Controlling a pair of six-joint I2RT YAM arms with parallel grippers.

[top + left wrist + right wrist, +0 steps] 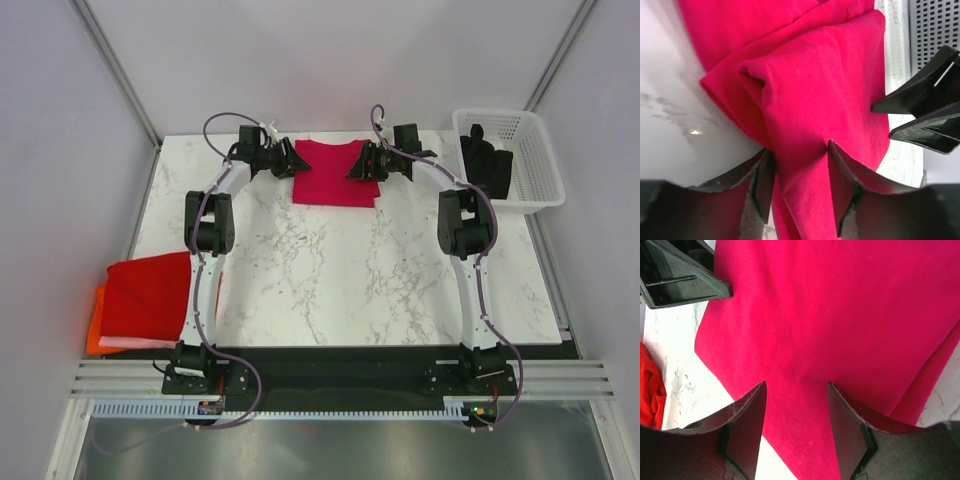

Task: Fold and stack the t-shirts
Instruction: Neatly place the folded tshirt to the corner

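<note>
Plain white panel walls (320, 60) box in your white marble-pattern tabletop (330, 270), and that slab takes up most of the overhead view.

Next down in size, your two arms reach from the near edge to the far side of the table, one on each side of the raspberry-crimson cloth t-shirt (330, 175). It lies folded into a rough rectangle at the far centre, flat on the marble.

Over at the left edge you've got a brighter red t-shirt (145, 295) lying on top of an orange t-shirt (97, 325), both hanging a bit past the tabletop.

At the far right corner sits a white plastic lattice basket (500, 115) with some dark things (487, 160) in it, too murky to make out.

Your left gripper (799, 150) is at the crimson shirt's left edge. Its fingers are roughly half apart, and a raised fold of cloth fills the gap and touches both. I honestly can't tell if it's properly pinched.

Your right gripper (797, 385) is at the shirt's right edge, fingers spread over flat, smooth cloth, with nothing held between them.
</note>
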